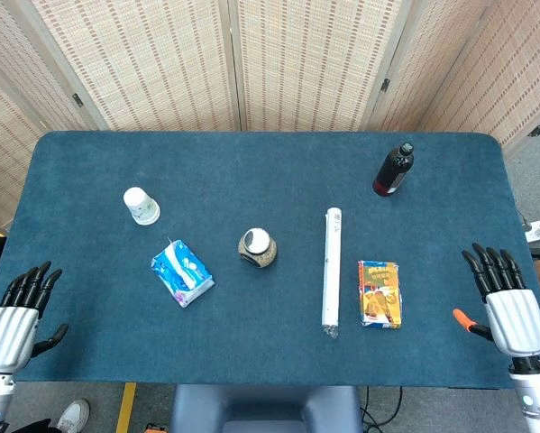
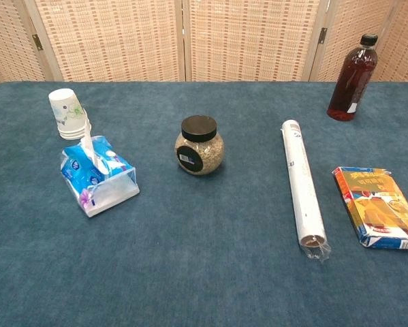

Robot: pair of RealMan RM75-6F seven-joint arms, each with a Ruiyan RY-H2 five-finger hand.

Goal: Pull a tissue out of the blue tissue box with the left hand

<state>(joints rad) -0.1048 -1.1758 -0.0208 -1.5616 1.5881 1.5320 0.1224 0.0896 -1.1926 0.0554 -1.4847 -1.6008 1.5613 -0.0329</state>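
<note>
The blue tissue pack (image 1: 182, 273) lies left of the table's middle, with a white tissue (image 2: 88, 144) sticking up from its top slot; the chest view shows the pack (image 2: 98, 175) tilted. My left hand (image 1: 17, 311) is raised over the table's front left edge, fingers spread, holding nothing, well left of the pack. At the front right edge is my right hand (image 1: 507, 301), also spread and empty. Neither hand appears in the chest view.
An upturned paper cup (image 1: 141, 206) stands behind the pack. A black-lidded jar (image 1: 257, 247) sits at centre, a white roll (image 1: 332, 268) and a colourful packet (image 1: 379, 293) to its right, a dark bottle (image 1: 394, 170) at the back right.
</note>
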